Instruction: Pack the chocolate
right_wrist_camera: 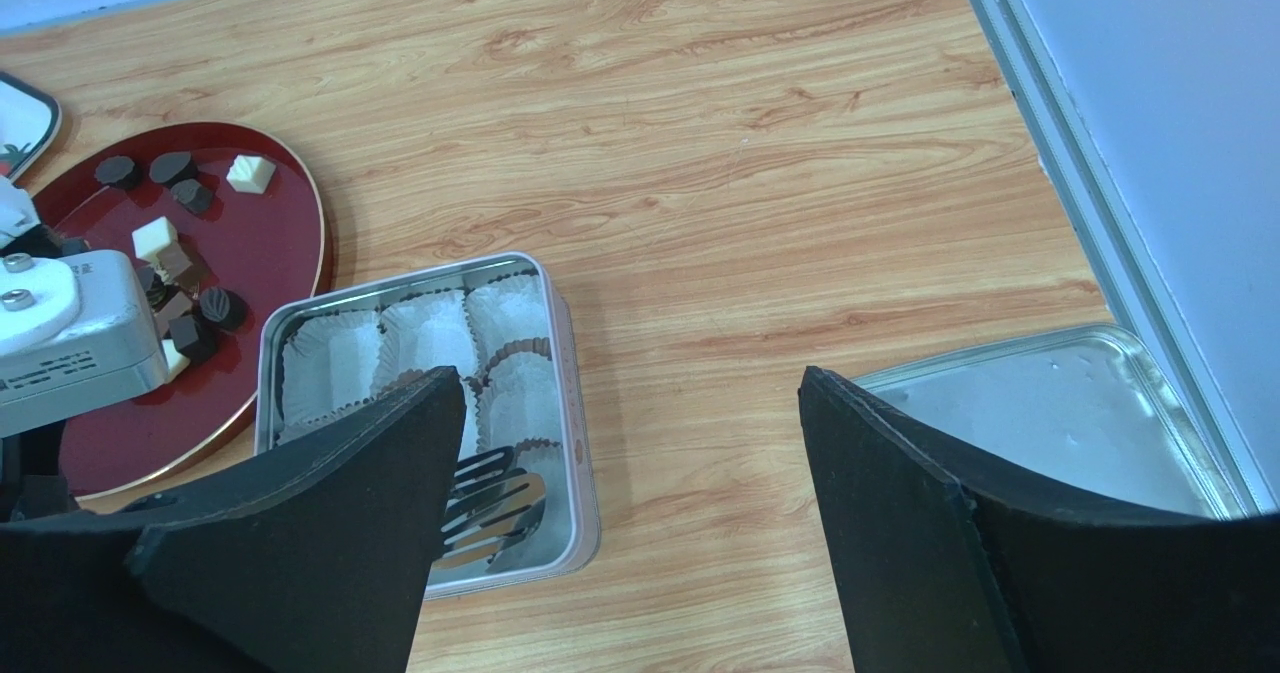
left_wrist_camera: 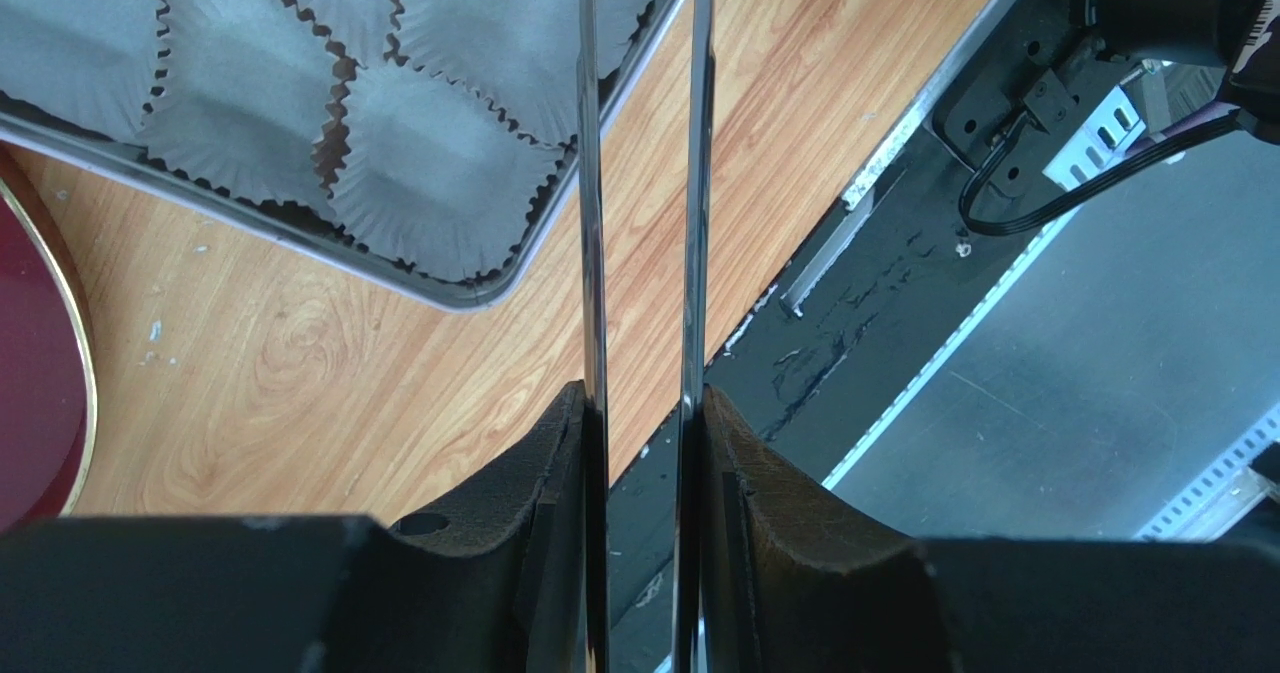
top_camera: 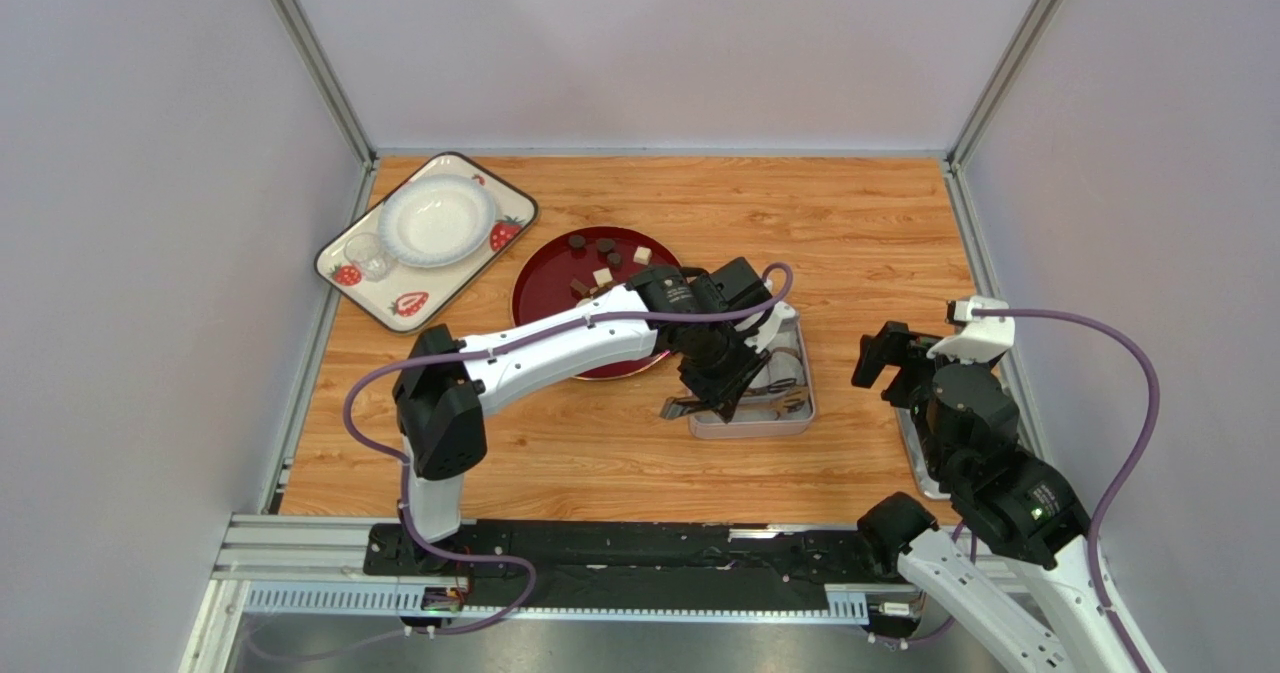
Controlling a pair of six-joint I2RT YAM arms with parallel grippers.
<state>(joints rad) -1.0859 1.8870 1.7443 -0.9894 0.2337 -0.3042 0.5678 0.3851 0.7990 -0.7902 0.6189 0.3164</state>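
The chocolate [top_camera: 598, 258] lies as small dark and cream pieces on a round red plate [top_camera: 541, 291], also seen in the right wrist view as chocolate [right_wrist_camera: 178, 261]. Right of the plate stands a square grey tin [top_camera: 806, 388] lined with white paper cups [right_wrist_camera: 428, 346]. My left gripper [top_camera: 718, 361] is shut on metal tongs [left_wrist_camera: 591, 178], whose two thin blades run between its fingers. The tongs' slotted head [right_wrist_camera: 484, 501] hangs over the tin's near end; I see nothing between its blades. My right gripper [right_wrist_camera: 631, 388] is open and empty, right of the tin.
A flat metal lid [right_wrist_camera: 1052, 403] lies at the table's right edge, under my right arm. A strawberry-patterned tray [top_camera: 361, 261] with a white bowl [top_camera: 436, 219] sits at the back left. A black rail [left_wrist_camera: 902, 298] runs along the near edge. Walls enclose the table.
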